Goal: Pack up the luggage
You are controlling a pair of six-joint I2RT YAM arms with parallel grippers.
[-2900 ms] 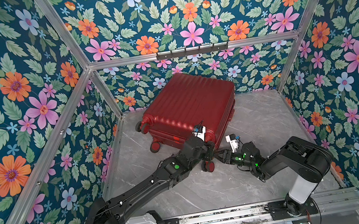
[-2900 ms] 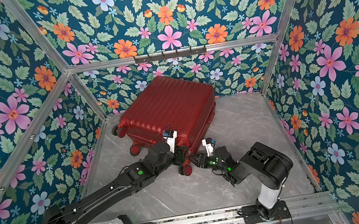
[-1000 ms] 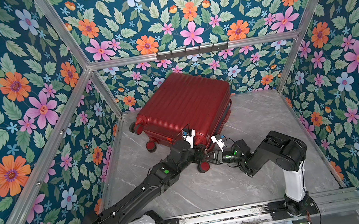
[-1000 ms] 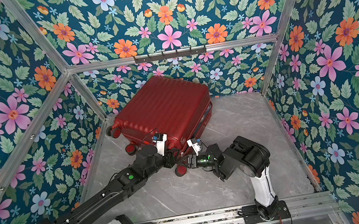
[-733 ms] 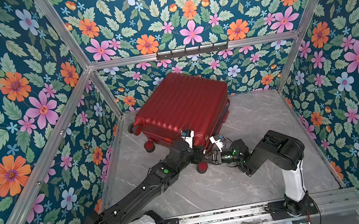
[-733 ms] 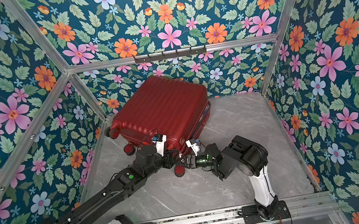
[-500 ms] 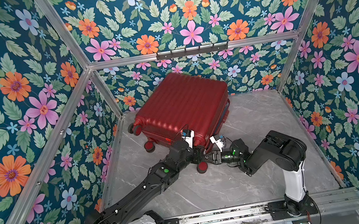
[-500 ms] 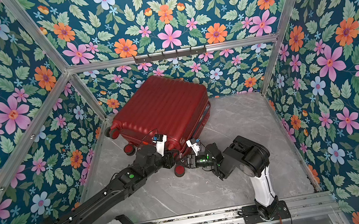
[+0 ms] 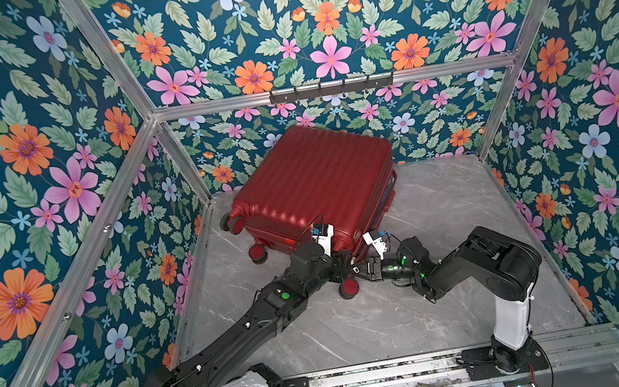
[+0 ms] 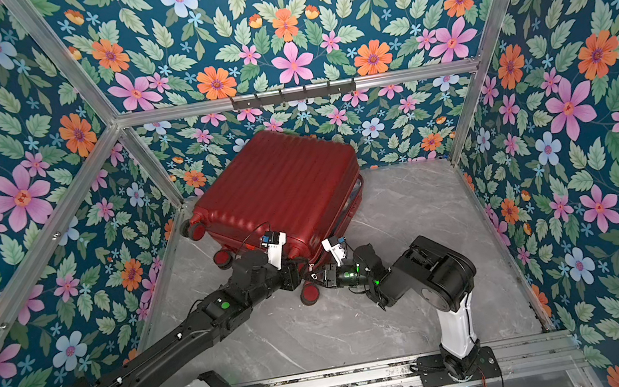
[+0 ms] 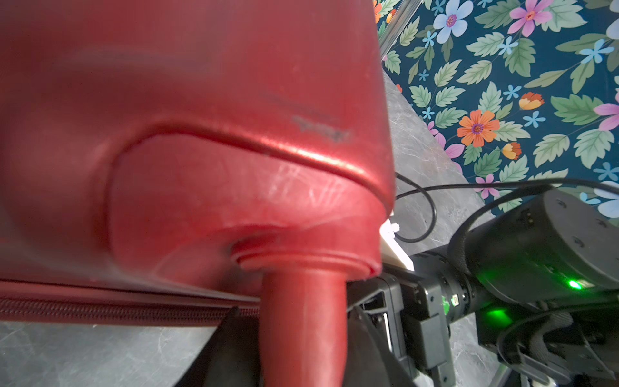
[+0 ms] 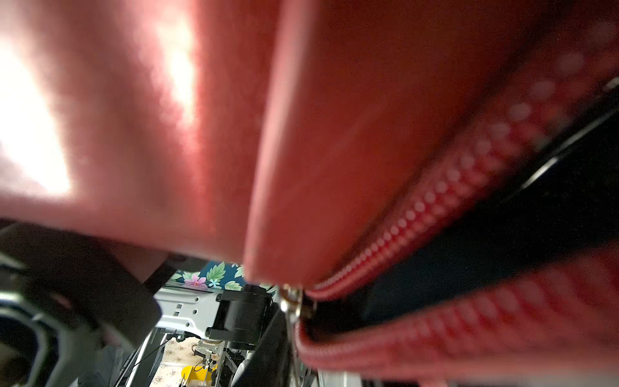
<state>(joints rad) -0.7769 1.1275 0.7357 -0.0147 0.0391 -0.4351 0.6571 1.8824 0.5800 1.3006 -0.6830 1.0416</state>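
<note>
My cell's walls (image 9: pixel 21 164) are papered in a floral print: pink, orange and pale-blue blooms with green leaves on dark teal, with aluminium bars (image 9: pixel 103 54) running along their edges. A dark hook rail (image 9: pixel 331 88) sits on the horizontal bar across the back wall, seen in both top views. The floor (image 9: pixel 383 326) is a grey marbled slab with pale veins.

We find both top views bright, even and sharp, with soft shadows. In the right wrist view the luggage (image 12: pixel 335 134) blurs badly (white glare blown out on its shell), out of focus.
</note>
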